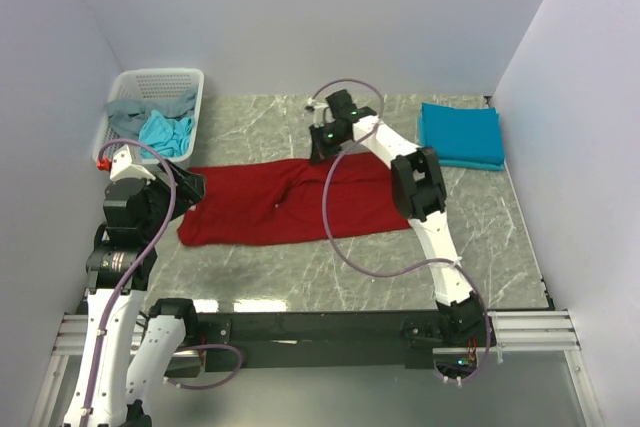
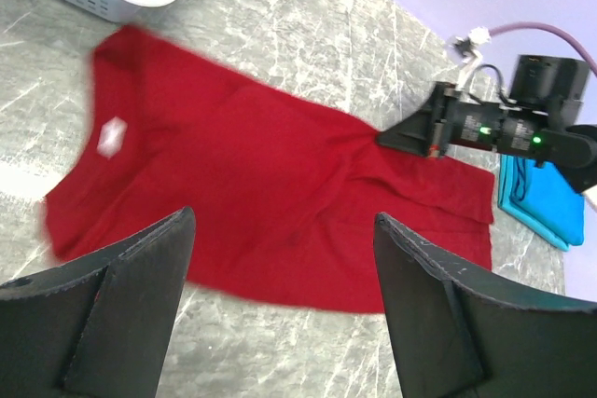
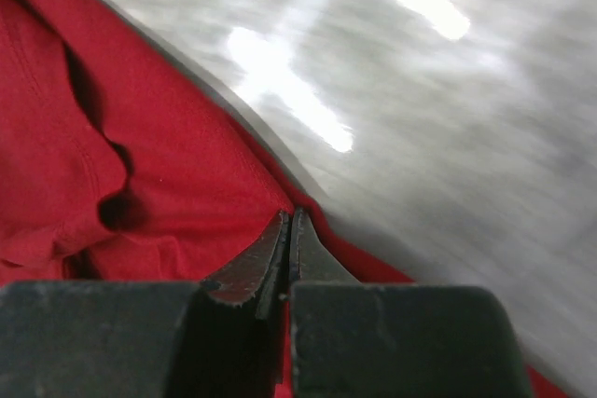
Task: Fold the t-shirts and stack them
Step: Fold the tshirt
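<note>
A dark red t-shirt lies spread out across the middle of the table. It also shows in the left wrist view and the right wrist view. My right gripper is shut on the shirt's far edge, with cloth pinched between the fingertips. My left gripper is open and empty, hovering above the shirt's left end. A folded teal-blue t-shirt lies at the back right. A grey t-shirt and a light turquoise t-shirt sit in the basket.
A white mesh basket stands at the back left corner, next to the left wall. White walls close in the table on the left, the back and the right. The right arm's cable loops over the red shirt.
</note>
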`<action>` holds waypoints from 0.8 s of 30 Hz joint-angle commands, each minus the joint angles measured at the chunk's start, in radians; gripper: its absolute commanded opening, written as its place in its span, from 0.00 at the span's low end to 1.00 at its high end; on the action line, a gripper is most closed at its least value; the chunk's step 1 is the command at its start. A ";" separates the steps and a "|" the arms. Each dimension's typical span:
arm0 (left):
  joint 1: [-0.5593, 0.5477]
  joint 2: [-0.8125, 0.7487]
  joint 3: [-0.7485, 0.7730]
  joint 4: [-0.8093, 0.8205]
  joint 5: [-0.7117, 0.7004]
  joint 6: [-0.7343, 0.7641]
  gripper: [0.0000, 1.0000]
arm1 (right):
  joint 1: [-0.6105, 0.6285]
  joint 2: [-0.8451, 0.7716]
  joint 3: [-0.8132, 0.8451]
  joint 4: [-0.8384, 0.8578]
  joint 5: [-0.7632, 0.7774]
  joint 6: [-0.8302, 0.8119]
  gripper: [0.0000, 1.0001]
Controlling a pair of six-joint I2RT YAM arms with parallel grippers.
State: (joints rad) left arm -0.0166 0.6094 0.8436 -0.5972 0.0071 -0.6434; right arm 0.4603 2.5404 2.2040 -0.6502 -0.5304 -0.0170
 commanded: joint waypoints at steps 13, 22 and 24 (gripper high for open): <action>0.003 0.009 -0.021 0.068 0.091 -0.018 0.82 | -0.227 -0.123 -0.089 0.083 0.202 0.149 0.06; 0.003 0.134 -0.119 0.229 0.244 -0.081 0.82 | -0.219 -0.314 -0.076 0.050 0.150 -0.046 0.79; 0.001 0.197 -0.136 0.267 0.286 -0.104 0.81 | -0.216 -0.380 -0.151 0.050 0.106 -0.127 0.85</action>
State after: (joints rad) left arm -0.0166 0.7418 0.7319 -0.4492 0.1890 -0.7033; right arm 0.2340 2.3600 2.0892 -0.6071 -0.3790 -0.0177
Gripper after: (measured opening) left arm 0.815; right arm 0.828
